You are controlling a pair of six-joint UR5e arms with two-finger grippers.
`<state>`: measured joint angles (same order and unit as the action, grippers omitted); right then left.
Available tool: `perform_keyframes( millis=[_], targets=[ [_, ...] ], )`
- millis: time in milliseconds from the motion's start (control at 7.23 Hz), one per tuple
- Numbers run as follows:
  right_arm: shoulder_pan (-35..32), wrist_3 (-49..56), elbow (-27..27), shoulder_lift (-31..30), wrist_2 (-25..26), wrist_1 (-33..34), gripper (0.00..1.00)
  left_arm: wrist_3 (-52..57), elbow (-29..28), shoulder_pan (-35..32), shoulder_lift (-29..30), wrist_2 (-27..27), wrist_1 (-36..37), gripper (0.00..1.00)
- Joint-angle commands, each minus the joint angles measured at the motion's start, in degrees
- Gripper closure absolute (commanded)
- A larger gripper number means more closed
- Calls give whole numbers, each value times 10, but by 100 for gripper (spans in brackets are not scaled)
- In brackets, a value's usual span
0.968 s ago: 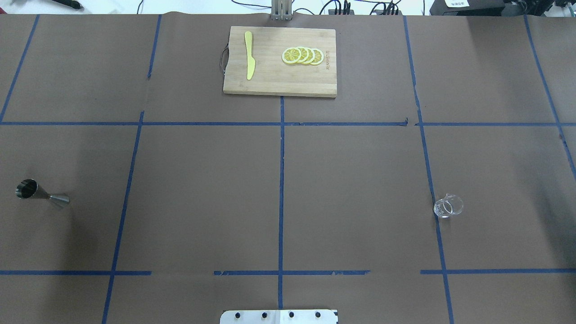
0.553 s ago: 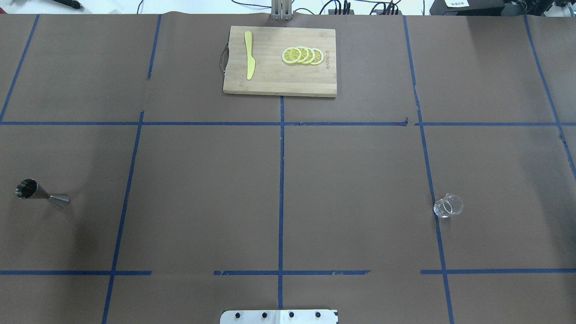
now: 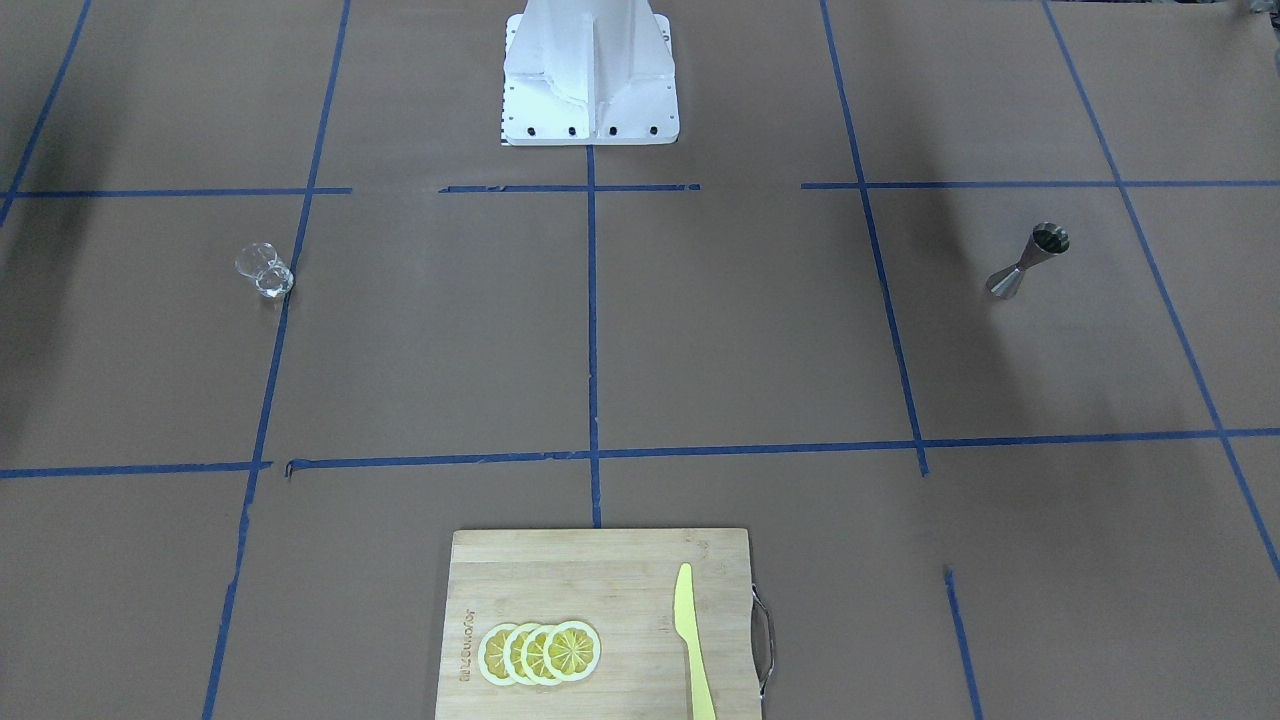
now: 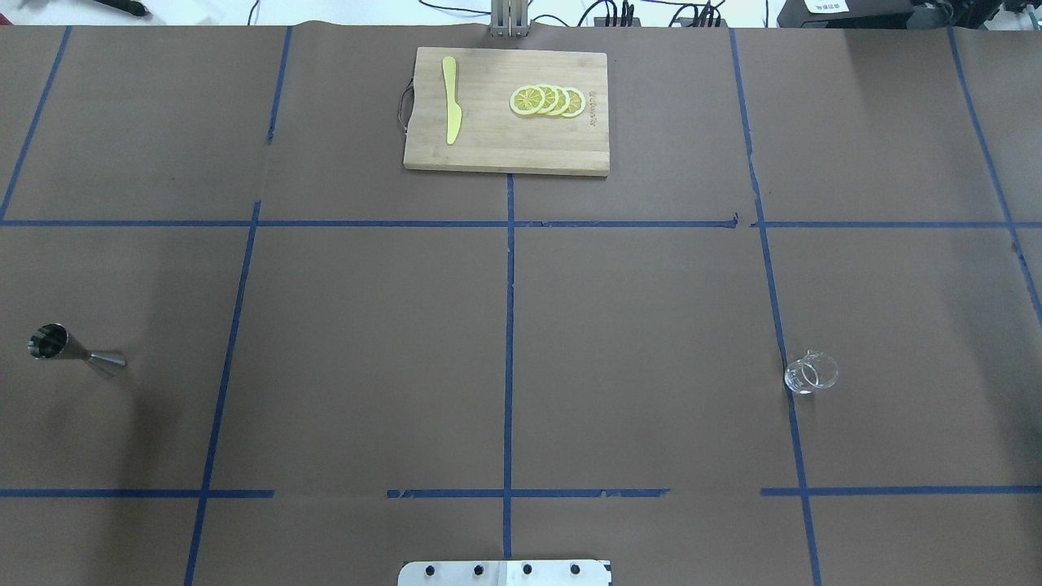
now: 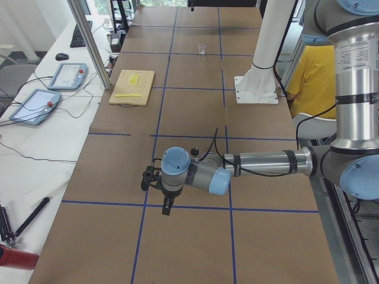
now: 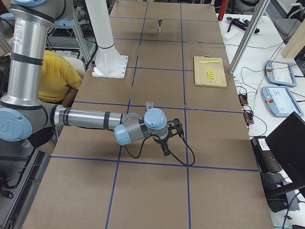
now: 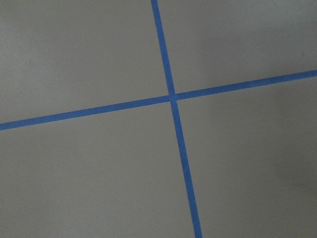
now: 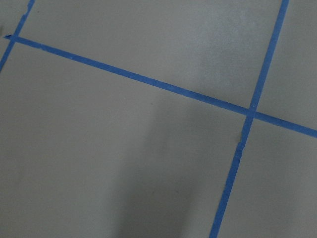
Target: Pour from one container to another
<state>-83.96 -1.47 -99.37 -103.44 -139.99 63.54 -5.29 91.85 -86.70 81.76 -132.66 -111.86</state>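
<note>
On the table point(image 4: 366, 342), tumbler point(image 4: 811, 373) and jigger point(image 4: 75, 352) stand upright, well apart.

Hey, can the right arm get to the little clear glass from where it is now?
Probably yes. The clear glass stands upright by itself on the right arm's side of the table, and the right gripper hangs near it with nothing in between.

Bright, even overhead light, soft broad shadows on table point(image 3: 700, 330), wrist views dimmer, perhaps slightly blurred

Left gripper point(image 5: 148, 178); right gripper point(image 6: 178, 128); opening untellable
</note>
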Motion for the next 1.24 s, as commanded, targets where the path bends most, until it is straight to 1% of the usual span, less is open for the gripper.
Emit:
perform_keyframes(
  millis=[0,138,277,415,553,691,830,968,1106],
  targets=[
    [-2,-2,-38,-66,25,-3,0,-8,-1,-1,-5,7,-4,0],
    [-1,-13,-37,-54,38,4,0,-7,23,-2,-5,7,8,0],
    [-1,-14,-30,-52,39,31,0,-6,59,-3,-6,4,44,0],
    [10,-14,-30,-23,38,111,0,-3,71,-18,-2,-17,99,0],
    [15,-6,-30,5,51,187,0,-2,62,-47,-4,-38,124,0],
    [16,-5,-34,11,79,193,0,-2,57,-47,-11,-39,128,0],
    [42,-5,-28,22,81,195,0,-2,71,-51,-12,-40,126,0],
    [49,-6,-26,22,82,194,0,-1,72,-51,-12,-42,126,0],
    [68,-6,-22,25,84,194,0,-1,89,-44,-10,-41,127,0]
  ],
)
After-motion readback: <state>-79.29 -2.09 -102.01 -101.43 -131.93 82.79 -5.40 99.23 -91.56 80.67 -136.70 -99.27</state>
